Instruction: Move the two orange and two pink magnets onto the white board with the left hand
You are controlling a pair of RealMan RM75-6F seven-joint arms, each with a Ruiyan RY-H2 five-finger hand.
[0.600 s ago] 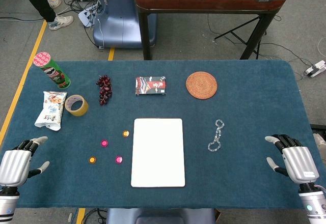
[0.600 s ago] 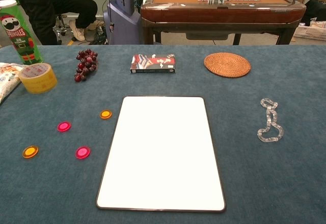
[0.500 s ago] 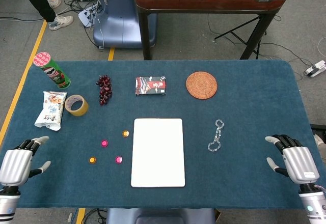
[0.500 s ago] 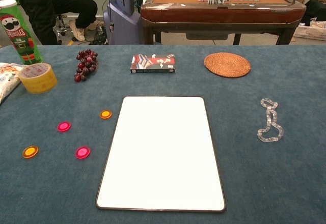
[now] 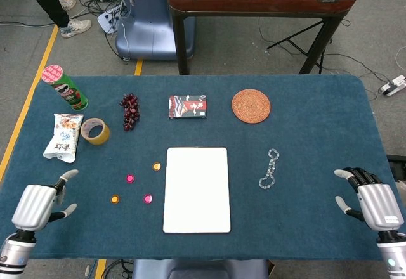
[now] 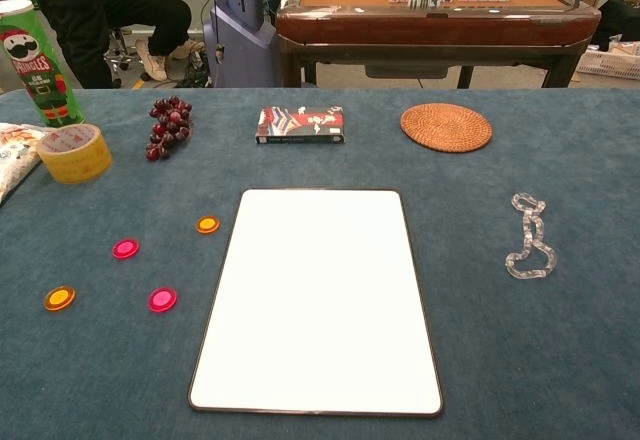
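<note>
The white board (image 5: 196, 189) (image 6: 318, 298) lies flat at the table's front middle with nothing on it. Left of it on the blue cloth lie two orange magnets (image 5: 157, 166) (image 5: 115, 198) and two pink magnets (image 5: 130, 179) (image 5: 148, 198); the chest view shows the orange pair (image 6: 207, 225) (image 6: 59, 298) and the pink pair (image 6: 125, 249) (image 6: 162, 300). My left hand (image 5: 39, 205) hovers at the front left corner, open and holding nothing, left of the magnets. At the front right edge my right hand (image 5: 373, 203) is open too. Neither hand shows in the chest view.
At the back left stand a crisps can (image 5: 64, 87), a snack bag (image 5: 63, 137) and a tape roll (image 5: 94, 130). Grapes (image 5: 130, 110), a card box (image 5: 188, 106) and a woven coaster (image 5: 250, 106) line the back. A clear chain (image 5: 269, 168) lies right of the board.
My left hand has moved right and a little nearer the magnets. The right hand has barely moved. The magnets and board have not moved.
</note>
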